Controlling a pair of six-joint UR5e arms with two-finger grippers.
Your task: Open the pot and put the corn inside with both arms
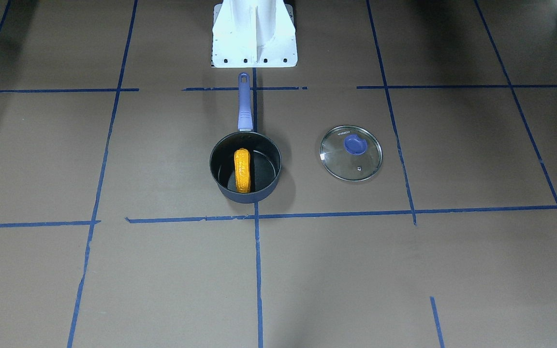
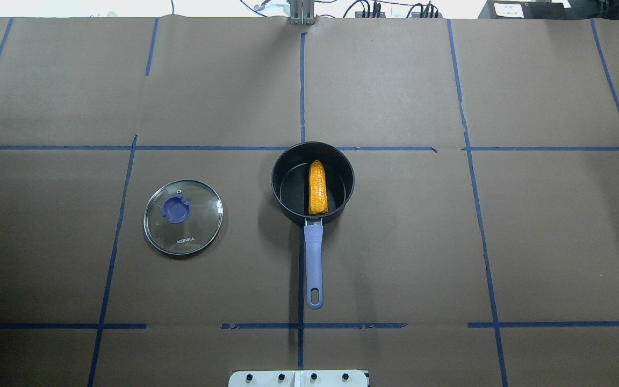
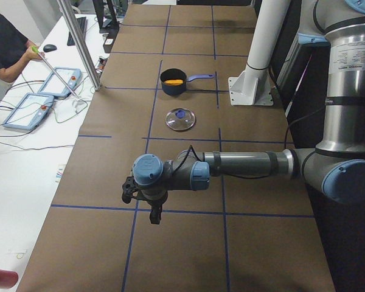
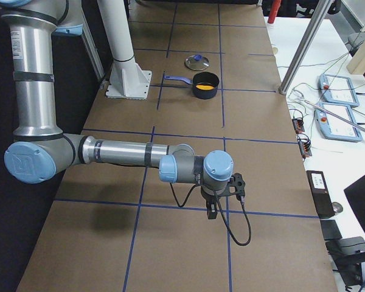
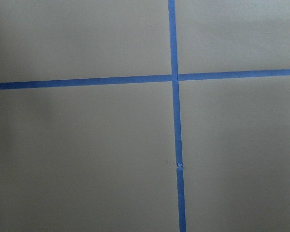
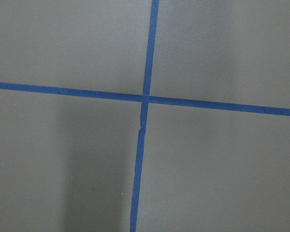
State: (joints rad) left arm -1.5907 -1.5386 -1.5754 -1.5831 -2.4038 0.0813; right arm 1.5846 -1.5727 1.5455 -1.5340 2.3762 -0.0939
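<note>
Well, nearest to me the white base mount (image 2: pixel 299 378) stands on the counter (image 2: pixel 422 242). Just beyond it the lavender handle (image 2: pixel 314 258) points back at me. The pot (image 2: pixel 288 188) it belongs to stands uncovered mid-counter, with the corn (image 2: pixel 317 188) lying inside on the black floor, in line with the handle. The glass lid (image 2: pixel 196 215) lies flat to the pot's left, apart from it. My left pincer (image 3: pixel 154 214) hangs above bare counter at the left end and my right pincer (image 4: pixel 211 211) at the right end, both well away from the pot. Whether either is open or closed I cannot tell. Each wrist camera sees only crossing blue tape lines (image 5: pixel 174 77).
</note>
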